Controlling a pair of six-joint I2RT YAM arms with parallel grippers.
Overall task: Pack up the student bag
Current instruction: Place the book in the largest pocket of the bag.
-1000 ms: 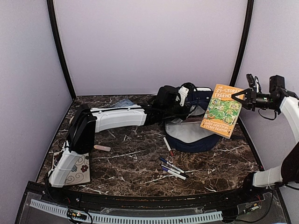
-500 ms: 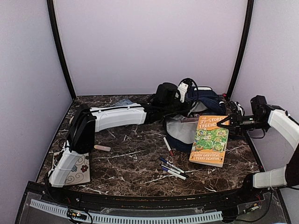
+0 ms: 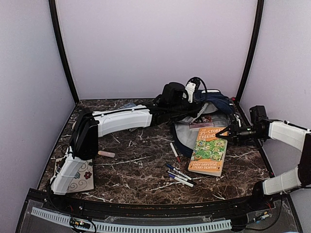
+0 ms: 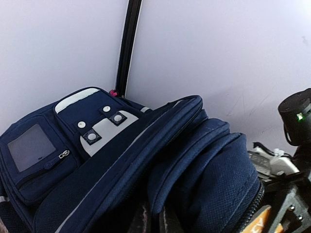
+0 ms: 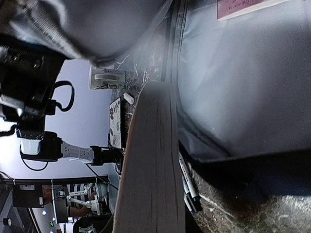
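The student bag [image 3: 218, 101] sits at the back of the marble surface [image 3: 141, 165], right of the middle, close to the rear wall. It is open towards the front, its pale grey lining spread out low and its navy top raised behind. The left arm reaches across from the near left corner to that raised top. In the left wrist view the left fingers [image 4: 154, 219] are pressed together on a fold of the navy fabric, with the white studded patch and the front pockets showing above them.

The right arm comes in from the right edge. The right fingers [image 3: 232, 132] pinch the upper right corner of an orange book [image 3: 209, 151] – its cover faces up and it tilts slightly, its top edge at the bag's open mouth and its lower end over the surface in front. The right wrist view looks along the book's page edge towards the grey lining.

A thin book with a maroon cover [image 3: 200, 125] lies on the lining, just behind the orange one. A few pens [image 3: 179, 175] lie loose on the surface in front of the bag – one more pen [image 3: 174, 150] lies nearer its front rim.
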